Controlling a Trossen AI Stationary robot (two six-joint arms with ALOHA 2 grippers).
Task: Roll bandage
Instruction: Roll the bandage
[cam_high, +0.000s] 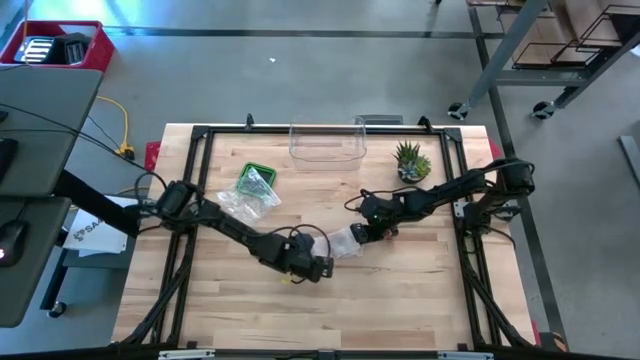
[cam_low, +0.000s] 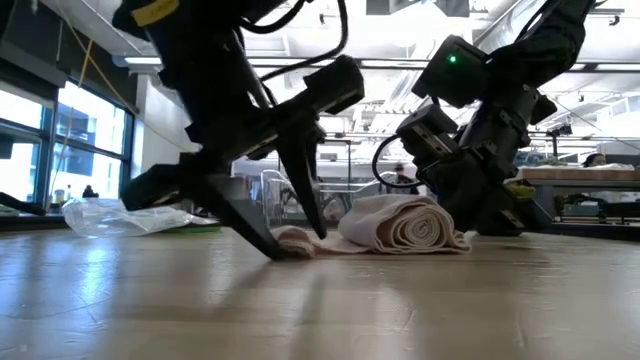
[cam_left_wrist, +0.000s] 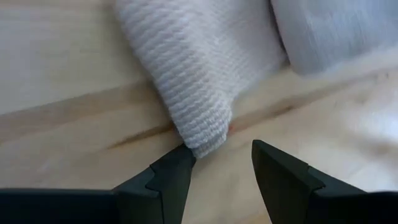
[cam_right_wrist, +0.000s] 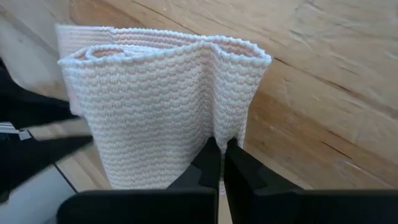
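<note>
Cream knitted elastic bandage (cam_low: 400, 226) mid-table, mostly rolled. Right end effector (cam_right_wrist: 221, 155) clamped on roll's layers, likely anchoring coil; left end effector (cam_left_wrist: 217, 171) jaws apart, straddling loose tail tip for feeding.

The overhead camera looks straight down on the whole table (cam_high: 330, 300) from well above. The low camera sits at tabletop height, facing level across the wood into the room, very near the bandage (cam_low: 400, 225). Each wrist camera looks forward past its own dark fingers, close to the cloth. All four views share the bandage at the table's middle.
</note>
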